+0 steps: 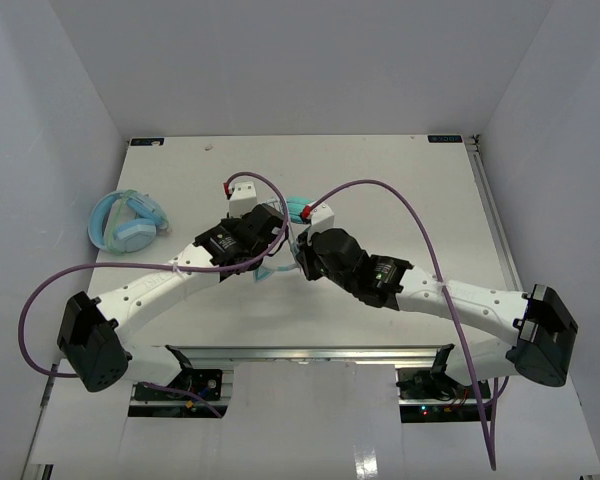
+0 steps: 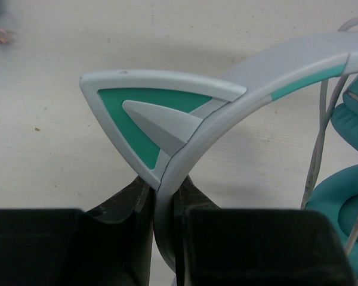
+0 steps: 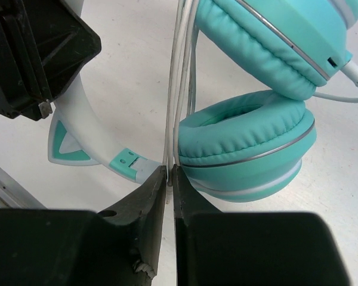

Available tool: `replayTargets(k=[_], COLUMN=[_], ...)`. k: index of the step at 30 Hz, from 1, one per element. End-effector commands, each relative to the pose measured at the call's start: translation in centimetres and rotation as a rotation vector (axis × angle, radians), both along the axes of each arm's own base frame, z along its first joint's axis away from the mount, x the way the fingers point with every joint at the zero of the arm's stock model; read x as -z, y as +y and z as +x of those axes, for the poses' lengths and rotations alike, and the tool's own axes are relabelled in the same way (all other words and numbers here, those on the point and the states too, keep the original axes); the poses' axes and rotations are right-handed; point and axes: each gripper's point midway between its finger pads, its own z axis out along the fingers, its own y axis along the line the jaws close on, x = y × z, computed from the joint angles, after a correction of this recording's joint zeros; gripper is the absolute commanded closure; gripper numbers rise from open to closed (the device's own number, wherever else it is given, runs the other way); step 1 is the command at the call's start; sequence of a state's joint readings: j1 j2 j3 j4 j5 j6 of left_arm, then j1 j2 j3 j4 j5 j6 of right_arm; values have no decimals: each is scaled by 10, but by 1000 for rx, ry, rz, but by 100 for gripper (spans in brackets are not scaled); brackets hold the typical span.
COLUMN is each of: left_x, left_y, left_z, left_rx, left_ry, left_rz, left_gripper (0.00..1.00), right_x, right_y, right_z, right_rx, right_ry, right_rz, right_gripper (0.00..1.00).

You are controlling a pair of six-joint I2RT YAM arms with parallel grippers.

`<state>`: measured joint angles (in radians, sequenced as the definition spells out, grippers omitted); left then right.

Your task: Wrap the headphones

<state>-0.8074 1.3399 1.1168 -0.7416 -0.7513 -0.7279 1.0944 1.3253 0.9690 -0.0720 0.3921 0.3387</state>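
At mid-bench [image 1: 410, 165], where my two arms meet, the headphones [image 1: 298, 209] hang almost buried under my wrists. From above only slivers of teal show.

My left jaws are pinched shut on the pale headband [image 2: 244, 95]. They grip it just below one cat ear [image 2: 149, 113], which juts up right over my fingers. My right jaws are closed almost flat on the thin white cable [image 3: 178, 89]. Several strands run up from the pinch, passing just beside the lower ear cup [image 3: 244, 143], and the upper ear cup [image 3: 268, 42] sits close above that one.

The right wrist view shows what the left one cannot: the black body of my left jaws at upper left, clamped on the band, with a cat ear just below it. The left wrist view catches the teal cushions only at its right edge, with cable strands crossing in front of them.

Well apart, toward the left edge of the bench, lie light-blue headphones [image 1: 128, 222]. A purple lead [image 1: 400, 195] arches over my right arm, and another loops out from my left.
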Motion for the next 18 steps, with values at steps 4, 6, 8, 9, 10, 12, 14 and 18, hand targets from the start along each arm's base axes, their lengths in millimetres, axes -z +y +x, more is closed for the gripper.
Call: replayTargets(k=[4,6,8,9,10,12,14,18], left_x=[-47,-46,-47,-48,-48,-49,-50,-52], left_y=[-10,-9,-8,-8,-7,-6,-4,-1], left_z=[8,8,8,8,9,11,14,16], left_rx=[-28,-33,-41,-45,-47,-55,-64,-80], left_ry=[-115,-115,-117,-119,-116,-115,-110,-114], left_rz=[-159,-160,-174,-182,-192,-208,-223,-249], left_gripper=[100,100,100,100,100,100,100,100], right_x=[-11,-11,-10,-10,-9,-7,-3,1], right_y=[-8,-8,-9,-9,-9,-10,-12,-13], right_z=[3,2,2,2,2,1,0,1], right_rx=[55,54,57,58,58,61,67,73], right_ry=[-36,-39,-40,-39,-38,-35,-32,-31], right_rz=[24,22,19,18,17,15,8,-3], right_gripper=[83,87,90,92,92,92,92,92])
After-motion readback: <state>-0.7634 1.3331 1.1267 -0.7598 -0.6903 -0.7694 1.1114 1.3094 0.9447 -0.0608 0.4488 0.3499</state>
